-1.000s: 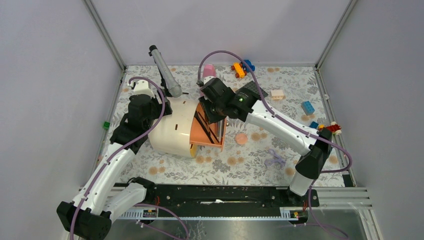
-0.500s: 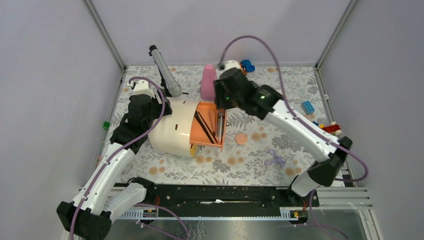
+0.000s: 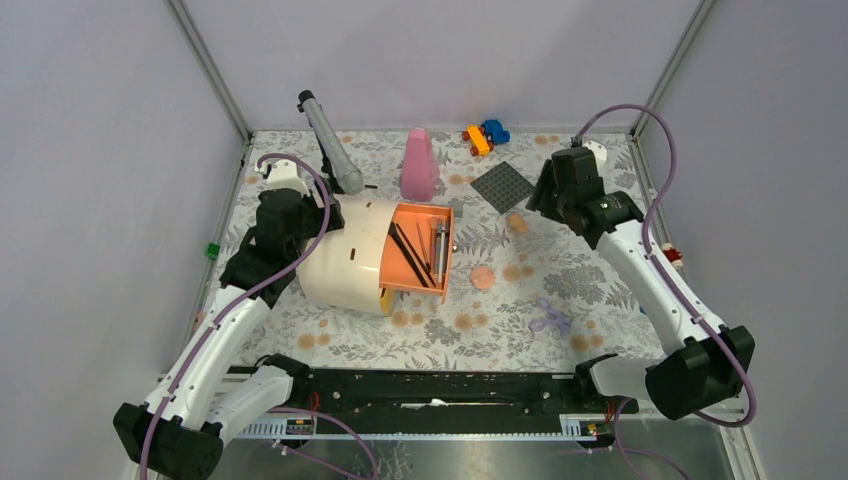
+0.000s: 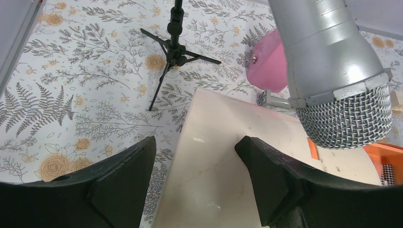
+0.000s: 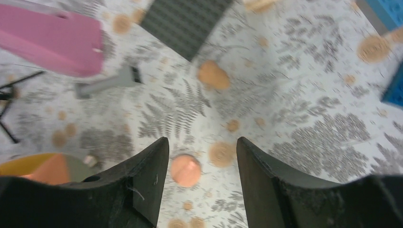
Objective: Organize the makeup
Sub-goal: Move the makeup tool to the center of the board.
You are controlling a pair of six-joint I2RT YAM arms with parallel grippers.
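An orange drawer point(image 3: 400, 275) stands pulled out of a cream rounded organizer point(image 3: 340, 265). Thin dark brushes point(image 3: 405, 248) and a slim silvery stick point(image 3: 438, 243) lie in it. A round peach puff point(image 3: 483, 277) lies on the cloth right of the drawer, and a peach egg-shaped sponge point(image 3: 517, 223) lies further back. My left gripper point(image 4: 195, 147) hangs with its jaws apart over the organizer's point(image 4: 228, 156) top edge, squeezing nothing. My right gripper point(image 5: 202, 145) is open and empty, high at the back right. Far below it I see the puff point(image 5: 185, 170) and the sponge point(image 5: 213, 75).
A silver microphone point(image 3: 330, 140) on a small black tripod point(image 4: 173, 52) leans over the organizer. A tall pink cone bottle point(image 3: 418, 165), a dark studded plate point(image 3: 503, 187) and toy bricks point(image 3: 485, 135) are at the back. A purple item point(image 3: 548, 318) lies front right.
My right arm has swung away from the drawer to the back right, and its jaws have opened wider. The silvery stick now lies in the drawer. The left arm has not moved.
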